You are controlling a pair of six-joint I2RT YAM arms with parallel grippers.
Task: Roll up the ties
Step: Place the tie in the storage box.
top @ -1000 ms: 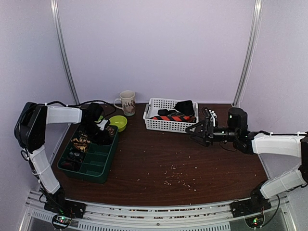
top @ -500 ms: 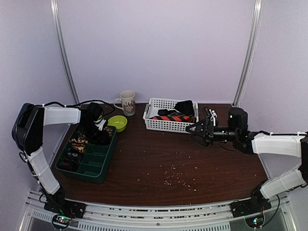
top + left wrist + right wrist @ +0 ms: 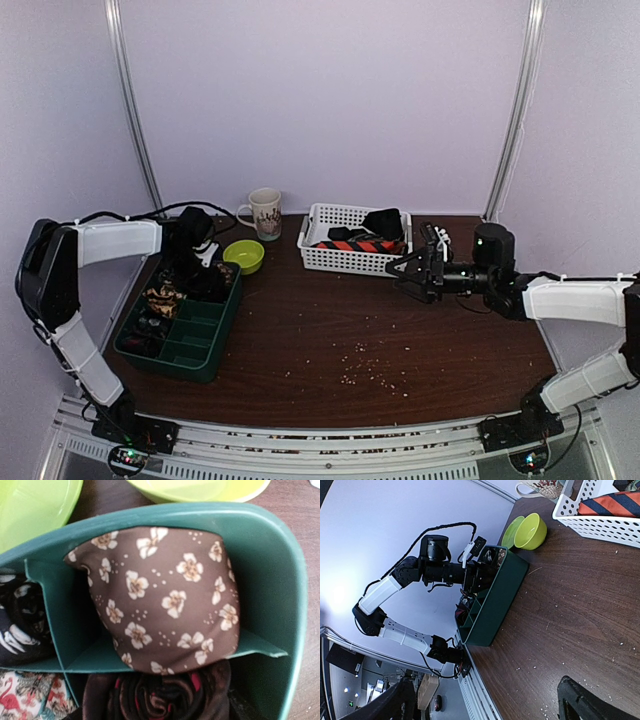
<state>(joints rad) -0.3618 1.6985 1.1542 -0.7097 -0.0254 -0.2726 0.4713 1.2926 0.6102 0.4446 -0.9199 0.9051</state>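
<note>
1. Ties [image 3: 165, 298], rolled, are packed in the green tray [image 3: 190, 338] at the near left; a brown flowered one [image 3: 165, 595] is lodged in a far corner compartment.
2. The left gripper [image 3: 208, 278] is poised over that far end; its opening cannot be told.
3. The right gripper [image 3: 403, 272] is spread wide, empty, just beside the white basket [image 3: 345, 263].
4. A striped tie [image 3: 362, 243] is laid in that far basket.

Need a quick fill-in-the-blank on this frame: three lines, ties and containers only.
1. The brown floral tie sits in a corner compartment of the ____ tray.
2. The orange-and-navy striped tie lies in the white ____.
3. Beside the mug stands a lime-green ____.
Missing words: green; basket; bowl.
</note>
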